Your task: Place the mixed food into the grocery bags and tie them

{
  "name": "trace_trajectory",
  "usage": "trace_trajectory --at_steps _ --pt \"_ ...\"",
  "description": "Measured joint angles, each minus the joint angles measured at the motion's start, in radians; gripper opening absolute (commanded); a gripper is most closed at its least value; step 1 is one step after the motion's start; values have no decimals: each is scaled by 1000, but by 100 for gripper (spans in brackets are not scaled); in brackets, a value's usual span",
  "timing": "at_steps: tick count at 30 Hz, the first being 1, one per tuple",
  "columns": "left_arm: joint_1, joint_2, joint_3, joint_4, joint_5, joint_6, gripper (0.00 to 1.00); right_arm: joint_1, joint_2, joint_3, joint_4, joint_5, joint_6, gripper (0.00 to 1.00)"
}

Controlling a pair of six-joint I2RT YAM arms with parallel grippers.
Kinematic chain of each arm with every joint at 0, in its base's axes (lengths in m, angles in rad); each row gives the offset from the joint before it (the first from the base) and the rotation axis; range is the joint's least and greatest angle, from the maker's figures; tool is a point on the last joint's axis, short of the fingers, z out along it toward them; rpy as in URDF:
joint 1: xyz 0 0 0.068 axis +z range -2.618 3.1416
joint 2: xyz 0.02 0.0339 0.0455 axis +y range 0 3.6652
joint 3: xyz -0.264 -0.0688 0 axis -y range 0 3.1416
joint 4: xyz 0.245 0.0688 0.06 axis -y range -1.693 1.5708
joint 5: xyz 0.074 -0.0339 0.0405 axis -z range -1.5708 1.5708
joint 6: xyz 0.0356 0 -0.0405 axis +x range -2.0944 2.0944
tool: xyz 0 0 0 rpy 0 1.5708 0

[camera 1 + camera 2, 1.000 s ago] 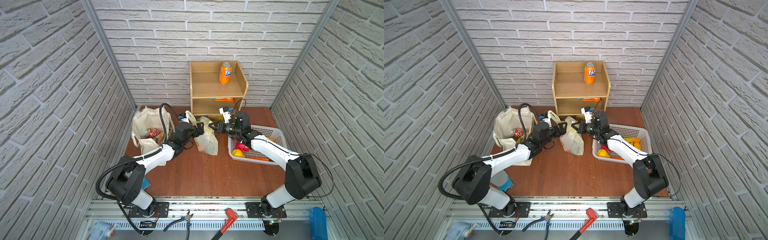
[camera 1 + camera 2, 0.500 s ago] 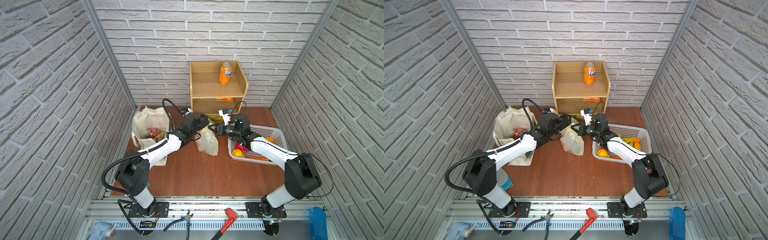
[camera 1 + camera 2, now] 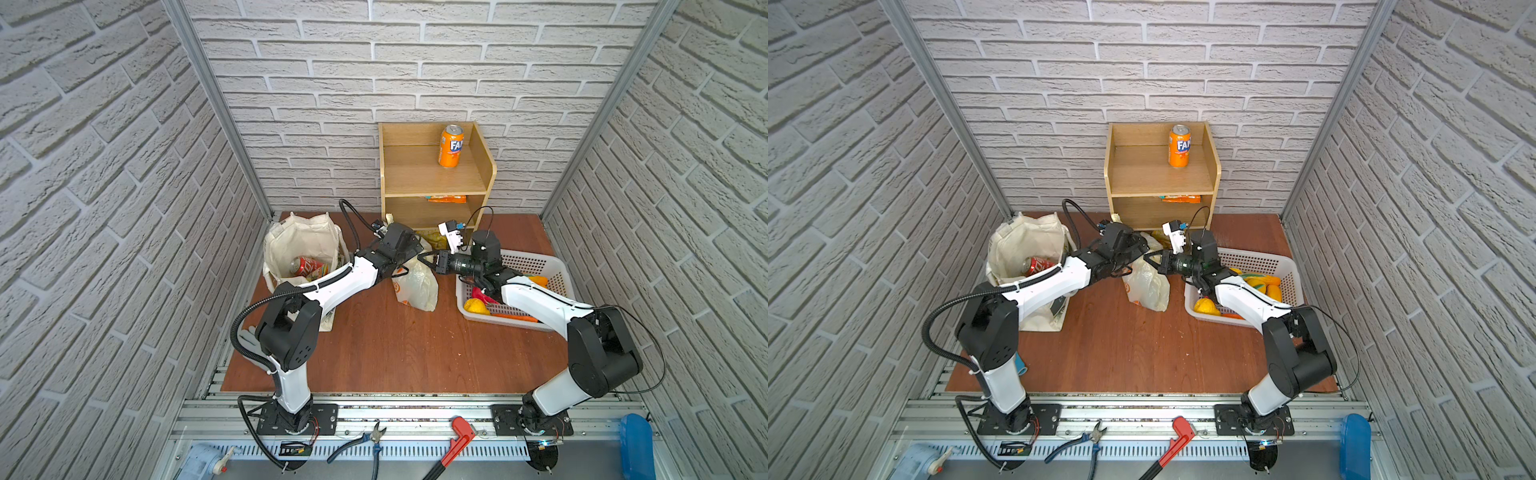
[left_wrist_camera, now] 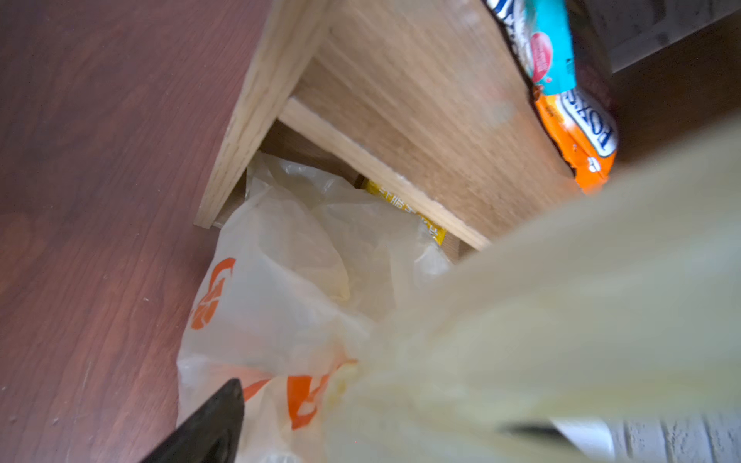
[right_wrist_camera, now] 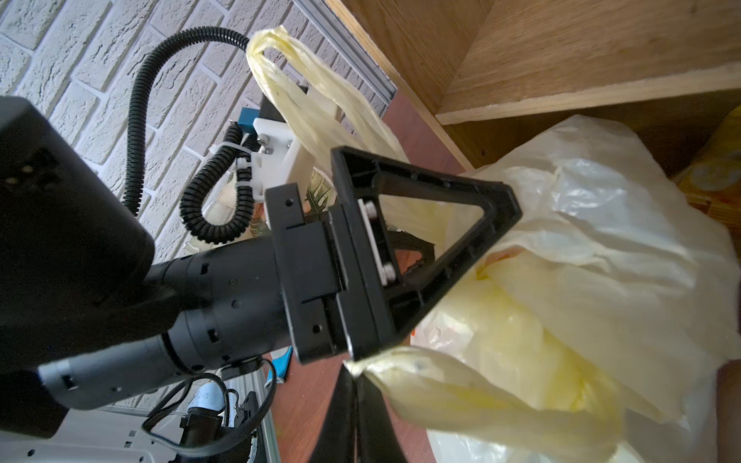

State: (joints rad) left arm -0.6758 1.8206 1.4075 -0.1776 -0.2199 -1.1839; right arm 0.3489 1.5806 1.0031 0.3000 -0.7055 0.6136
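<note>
Both arms stretch inward, meeting above the bag (image 3: 415, 286). The right pincer (image 5: 353, 377) pinches one handle (image 5: 461, 401). The left pincer (image 4: 371, 413) seems spread wide, with another handle (image 5: 316, 92) lying across it.

Left fingers (image 5: 501, 200) pushed forward, over plastic bag (image 3: 415, 286)

Both arms: white link shells, black joint housings, black base plates (image 3: 297, 417) bolted on the aluminium rail (image 3: 407, 419). Left arm (image 3: 336, 286): black corrugated conduit (image 3: 249, 307) looping up from the rail, white cable ties. Right arm (image 3: 540, 297): thin black cable (image 3: 660, 353). Left end effector (image 5: 473, 226): black triangular open frame, two silver screws; white bracket (image 5: 280, 148) behind, apparently a camera mount.
</note>
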Motion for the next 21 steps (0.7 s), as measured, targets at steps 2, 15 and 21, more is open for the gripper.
trace_trajectory --at_steps 2,15,21 --pt "0 5 0 2 2 2 63 0 2 -8 10 -13 0 5" --pt "-2 28 -7 19 36 31 0 -6 -17 -49 54 -47 -4 45" --pt "-2 24 -37 34 52 60 0 -17 -146 -49 -64 -12 -49 56"
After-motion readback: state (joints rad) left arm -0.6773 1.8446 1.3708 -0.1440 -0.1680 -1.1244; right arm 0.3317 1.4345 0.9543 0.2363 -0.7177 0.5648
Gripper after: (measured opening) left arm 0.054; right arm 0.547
